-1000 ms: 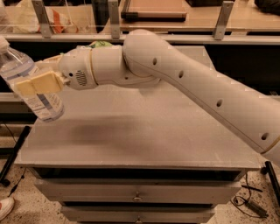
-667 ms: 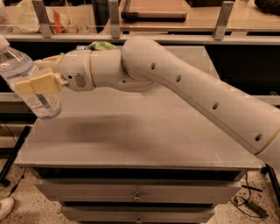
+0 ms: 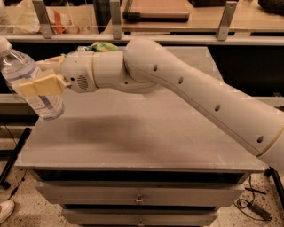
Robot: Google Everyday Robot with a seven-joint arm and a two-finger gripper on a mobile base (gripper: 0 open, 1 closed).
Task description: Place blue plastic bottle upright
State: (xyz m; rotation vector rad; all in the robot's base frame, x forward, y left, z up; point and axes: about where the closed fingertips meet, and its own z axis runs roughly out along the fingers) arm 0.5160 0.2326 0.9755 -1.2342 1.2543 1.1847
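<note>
From my remote seat, the gripper [image 3: 32,76] sits at about 9 o'clock in the camera view, out at the left edge. It is pinching the blue plastic bottle [image 3: 20,65] across its middle. One tan finger [image 3: 41,84] lies over the near side of the bottle and the other shows behind it.

The bottle is tilted, not upright. Its white cap points toward 11 o'clock, right at the frame's border, and its base points toward 5 o'clock. The pale blue-and-white label [image 3: 45,104] shows below the near finger. The base hangs over the left edge of the grey table [image 3: 133,142]; I can't tell whether it touches the top.

Behind the gripper, the white wrist [image 3: 95,70] runs toward 3 o'clock. From there the thick arm [image 3: 199,97] slopes across the table and leaves the frame near 4 o'clock. Something green [image 3: 100,45] peeks over the wrist at 12 o'clock from it.

A soft shadow lies on the tabletop below the wrist. The table's drawers [image 3: 138,199] face me at 6 o'clock. A shoe [image 3: 5,210] shows on the floor at 7 o'clock, and a shelf with a brown board [image 3: 157,9] runs across the back at 12 o'clock.
</note>
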